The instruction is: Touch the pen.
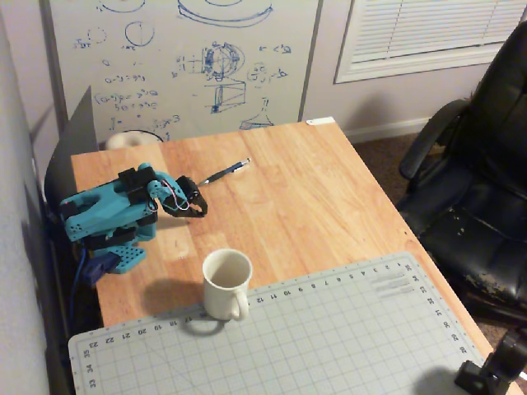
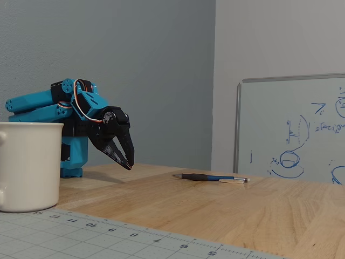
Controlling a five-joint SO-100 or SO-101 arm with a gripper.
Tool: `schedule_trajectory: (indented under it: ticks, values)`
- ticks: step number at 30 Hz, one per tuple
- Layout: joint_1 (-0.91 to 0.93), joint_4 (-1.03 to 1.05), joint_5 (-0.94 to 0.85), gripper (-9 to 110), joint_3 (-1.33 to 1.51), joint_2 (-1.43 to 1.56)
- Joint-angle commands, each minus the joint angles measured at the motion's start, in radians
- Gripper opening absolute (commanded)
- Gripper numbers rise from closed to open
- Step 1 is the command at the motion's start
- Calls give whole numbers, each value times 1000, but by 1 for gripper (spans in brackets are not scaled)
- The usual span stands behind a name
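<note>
Overhead view first: blue arm (image 1: pixel 111 212) folded low along the left edge of the bench (image 1: pixel 329 214), pincer (image 1: pixel 198 206) tucked close in front of its base and aimed toward the open middle. Black fingers drawn together at the tips, no visible gap, nothing gripped between them. Sensible for a touch task, judging by the sentence: no grasp needed, just a closed point to poke with.

Pen (image 1: pixel 226 172) lying flat on the wood toward the far edge, near the whiteboard (image 1: pixel 181 58), slanted so its tip points to the near left, toward the arm. Clear of the pincer, bare wood between the two, not touching. Placed well within the arm's likely sweep, and out in the open with nothing crowding it.

Fixed view from bench level: pincer (image 2: pixel 128 161) angled down, tips hovering just above the wood rather than resting on it. Pen (image 2: pixel 210 177) off to the right there, dark grip section and bluish barrel visible, silvery end pointing right.

White mug (image 1: pixel 226 284) standing upright near the front edge, at the border of the grey cutting mat (image 1: pixel 329 337), handle toward the front. Well apart from the pen and off the straight line to it, so probably no obstacle.

Touch not yet made; reach forward and slightly right in the overhead view looks like the move required.
</note>
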Motion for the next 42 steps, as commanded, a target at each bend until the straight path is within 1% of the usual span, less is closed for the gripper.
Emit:
schedule_trajectory:
  ticks: [1, 13, 17, 29, 37, 42]
  values:
    - [5, -3, -2, 1, -17, 29]
    - [6, -17, -5, 1, -23, 28]
    - [6, -18, -6, 1, -87, -9]
    - [-3, -18, -6, 1, -540, -528]
    - [-160, -18, 8, 1, -864, -867]
    - [-212, -18, 8, 1, -1043, -1117]
